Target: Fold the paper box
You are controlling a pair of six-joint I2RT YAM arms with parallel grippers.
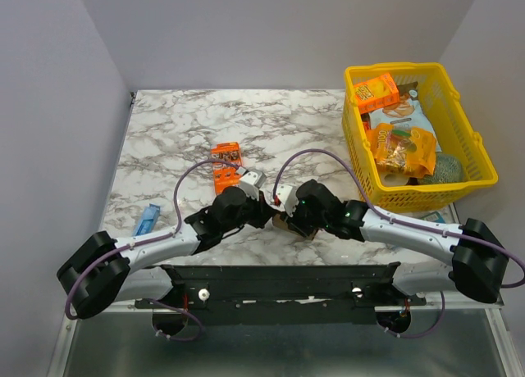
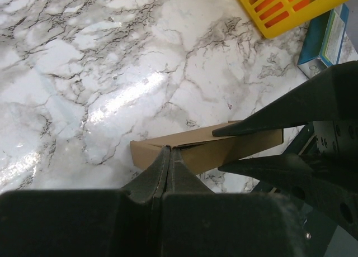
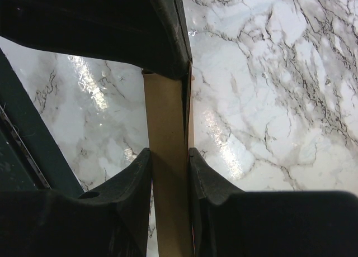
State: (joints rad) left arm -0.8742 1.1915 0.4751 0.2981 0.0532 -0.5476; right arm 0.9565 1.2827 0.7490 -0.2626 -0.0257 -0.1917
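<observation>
– Well, where is the paper box (image 2: 190, 148) right now?
– It is between my two arms, near my edge of the worktop (image 1: 180, 131). It looks flat and brown, and both arms have hold of it.
– How is each pincer holding it?
– My left pincer (image 2: 170, 155) is squeezed almost all the way together on one thin edge of the box. My right pincer (image 3: 169, 162) is open only a little, with the box pinched between its two fingers (image 3: 131, 181).
– What could go wrong?
– I think the two arms could pull against each other. If one twists harder, the thin card could tear or bend in the wrong spot.
– Anything else?
– The left grip is on a tiny bit of edge, so I think the box could slip out when I fold.
– Could the arms bump?
– Yes, they are very close together. A big swing could knock one into the other. The yellow basket (image 1: 426, 193) and the orange packet (image 1: 225, 165) are near too: the basket is a little apart from my pincers, but the packet is right next to the left one.
– Can you see the fold lines?
– No, I cannot tell where the box wants to bend.
</observation>
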